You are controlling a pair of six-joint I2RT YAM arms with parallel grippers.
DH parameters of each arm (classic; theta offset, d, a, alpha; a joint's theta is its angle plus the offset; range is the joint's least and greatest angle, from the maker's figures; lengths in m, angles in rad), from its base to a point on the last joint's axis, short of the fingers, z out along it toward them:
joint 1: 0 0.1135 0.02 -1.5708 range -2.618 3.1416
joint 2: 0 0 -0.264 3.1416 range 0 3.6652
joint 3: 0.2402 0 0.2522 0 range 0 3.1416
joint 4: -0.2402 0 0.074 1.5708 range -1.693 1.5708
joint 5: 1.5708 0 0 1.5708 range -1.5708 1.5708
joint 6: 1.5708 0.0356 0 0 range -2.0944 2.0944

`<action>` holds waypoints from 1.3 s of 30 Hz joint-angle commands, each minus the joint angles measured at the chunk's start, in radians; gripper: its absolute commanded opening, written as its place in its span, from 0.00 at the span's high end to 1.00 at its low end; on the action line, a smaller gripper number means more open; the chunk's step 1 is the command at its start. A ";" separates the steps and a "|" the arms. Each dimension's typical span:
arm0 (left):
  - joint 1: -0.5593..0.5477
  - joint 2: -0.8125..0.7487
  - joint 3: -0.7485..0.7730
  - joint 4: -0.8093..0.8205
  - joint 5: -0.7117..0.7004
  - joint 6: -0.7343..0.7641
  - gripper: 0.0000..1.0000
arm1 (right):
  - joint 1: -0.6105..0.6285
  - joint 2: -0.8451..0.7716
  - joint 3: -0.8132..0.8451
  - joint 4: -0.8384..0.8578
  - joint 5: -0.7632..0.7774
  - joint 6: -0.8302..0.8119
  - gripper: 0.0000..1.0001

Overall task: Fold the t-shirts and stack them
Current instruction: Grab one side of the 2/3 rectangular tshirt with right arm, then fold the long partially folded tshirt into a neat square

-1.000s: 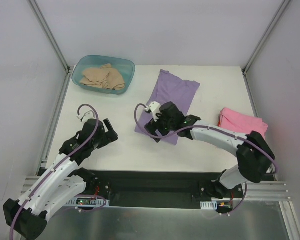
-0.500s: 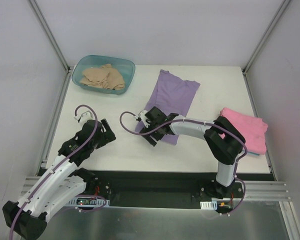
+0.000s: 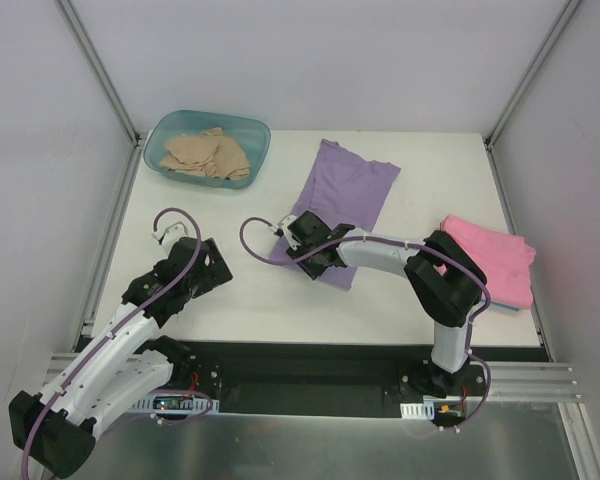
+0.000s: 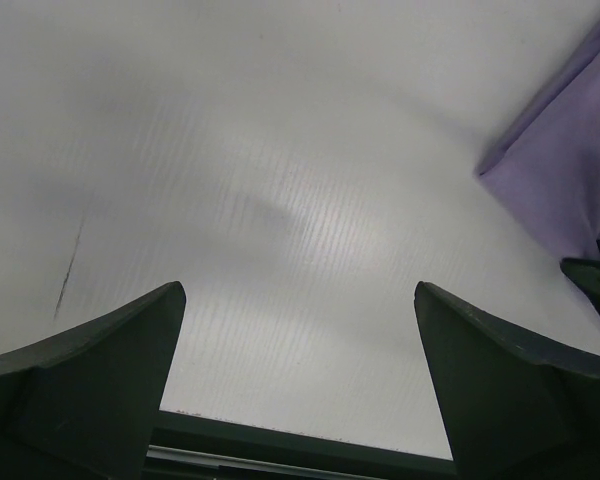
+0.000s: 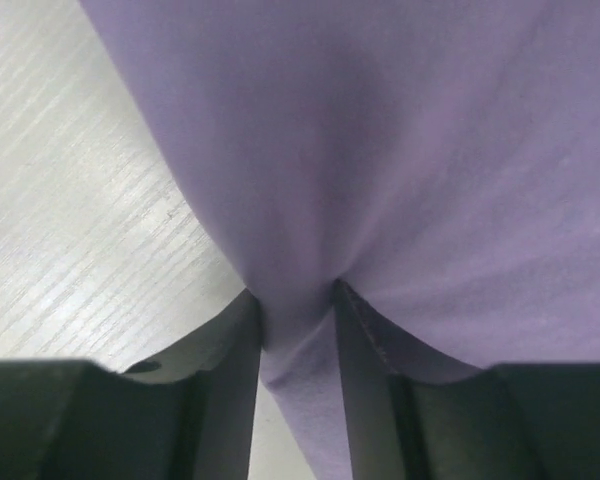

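The right gripper (image 5: 295,310) had dropped lower and further left over the past second, onto the near-left edge of the lavender t-shirt (image 3: 345,190), and its fingers (image 5: 225,350) were now pinched narrow on a fold of that cloth, which bunched up between them in the wrist view. To my eye that meant the grasp was made and the next job would be lifting or dragging that edge to begin a fold.

The lavender t-shirt lay spread in the middle of the table (image 3: 250,300), running from the gripper toward the far side. The left gripper (image 3: 212,268) had barely shifted; it hovered over bare table to the left, fingers (image 4: 100,370) spread wide and holding nothing, with only a corner of the lavender cloth in its view.

Off to the right sat the pink t-shirt (image 3: 490,255), already folded near the table's right edge. The tan t-shirt (image 3: 208,155) was crumpled inside the teal tub (image 3: 170,125) at the far left corner. Nothing lay between the held edge and the rest of the shirt, though the right arm's own reach across the table looked cramped.
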 commanded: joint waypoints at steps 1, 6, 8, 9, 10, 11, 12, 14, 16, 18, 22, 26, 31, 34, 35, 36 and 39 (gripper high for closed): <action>0.008 -0.016 0.003 -0.011 -0.048 -0.016 0.01 | 0.015 0.014 -0.043 -0.037 -0.036 0.073 0.68; 0.009 -0.036 -0.006 -0.012 -0.067 -0.019 0.01 | 0.050 -0.035 -0.035 -0.085 -0.169 0.141 0.89; 0.009 -0.045 -0.005 -0.015 -0.073 -0.020 0.01 | 0.075 -0.066 -0.027 -0.109 -0.203 0.182 0.92; 0.011 -0.050 -0.003 -0.013 -0.079 -0.022 0.01 | 0.099 -0.098 -0.023 -0.143 -0.249 0.198 0.92; 0.012 -0.054 -0.002 -0.015 -0.082 -0.023 0.01 | 0.110 -0.112 -0.011 -0.164 -0.272 0.231 0.93; 0.014 -0.059 0.001 -0.015 -0.087 -0.023 0.01 | 0.126 -0.129 -0.009 -0.183 -0.295 0.253 0.93; 0.017 -0.066 0.003 -0.016 -0.090 -0.023 0.01 | 0.129 -0.143 -0.009 -0.198 -0.357 0.274 0.93; 0.020 -0.074 0.011 -0.018 -0.090 -0.022 0.01 | 0.129 -0.172 -0.003 -0.215 -0.497 0.330 0.93; 0.023 -0.088 0.020 -0.018 -0.087 -0.023 0.01 | 0.130 -0.189 -0.003 -0.218 -0.572 0.365 0.93; 0.023 -0.100 0.026 -0.019 -0.087 -0.020 0.01 | 0.135 -0.204 0.008 -0.224 -0.654 0.388 0.93; 0.025 -0.119 0.035 -0.018 -0.097 -0.020 0.01 | 0.143 -0.232 0.043 -0.247 -0.780 0.382 0.93; 0.025 -0.135 0.038 -0.018 -0.100 -0.023 0.00 | 0.120 -0.284 0.081 -0.313 -0.791 0.365 0.93; 0.025 -0.135 0.043 -0.018 -0.110 -0.023 0.01 | 0.026 -0.319 0.107 -0.368 -0.829 0.348 0.94; 0.025 -0.126 0.049 -0.019 -0.113 -0.022 0.00 | -0.038 -0.310 0.138 -0.421 -0.809 0.266 0.92; 0.025 -0.125 0.049 -0.016 -0.110 -0.022 0.00 | -0.075 -0.305 0.150 -0.440 -0.783 0.259 0.92; 0.025 -0.117 0.052 -0.018 -0.108 -0.022 0.01 | -0.096 -0.302 0.164 -0.448 -0.777 0.239 0.92; 0.025 -0.099 0.055 -0.016 -0.105 -0.025 0.01 | -0.179 -0.270 0.219 -0.471 -0.778 0.158 0.90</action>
